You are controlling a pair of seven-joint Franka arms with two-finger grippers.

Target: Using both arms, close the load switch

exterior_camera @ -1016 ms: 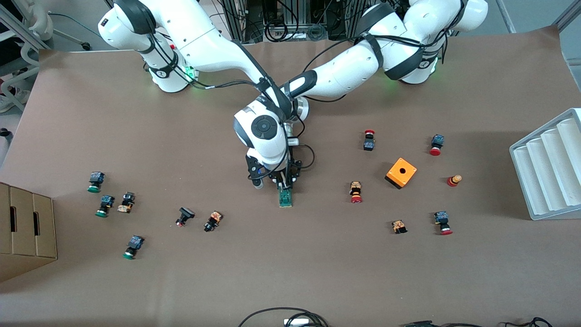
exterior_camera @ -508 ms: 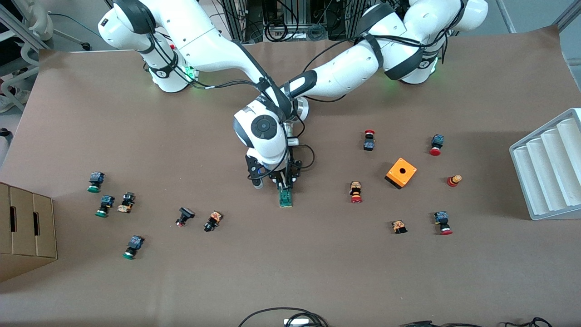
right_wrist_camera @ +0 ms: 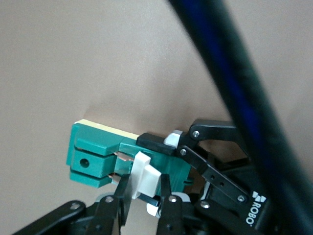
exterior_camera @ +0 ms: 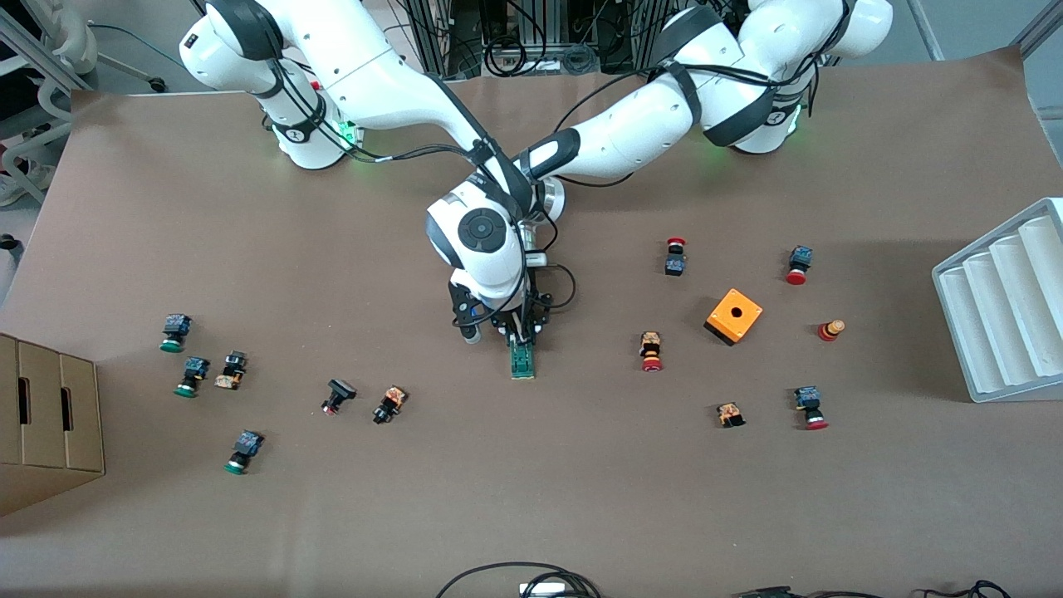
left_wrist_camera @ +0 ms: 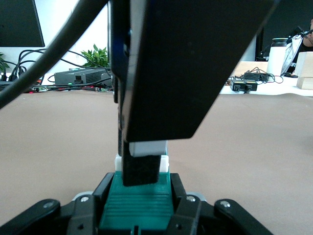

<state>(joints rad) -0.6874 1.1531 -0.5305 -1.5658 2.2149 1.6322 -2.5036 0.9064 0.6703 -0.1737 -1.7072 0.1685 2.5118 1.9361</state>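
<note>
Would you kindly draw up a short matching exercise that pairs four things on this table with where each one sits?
Things
1. load switch
2. orange box
3. cardboard box
4. grey ridged tray

Places
A. at the table edge, right arm's end
B. mid-table, gripped at one end by the left pincer and the right pincer
C. at the table edge, left arm's end
D. among the red-capped push buttons

Pairs: 1-B, 2-D, 3-A, 4-C

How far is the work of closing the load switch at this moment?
Done: left claw clamps the green load switch at the table's middle. In hand: right claw pinches its white block. Left: sliding the block home; I cannot tell whether it is closed.
</note>
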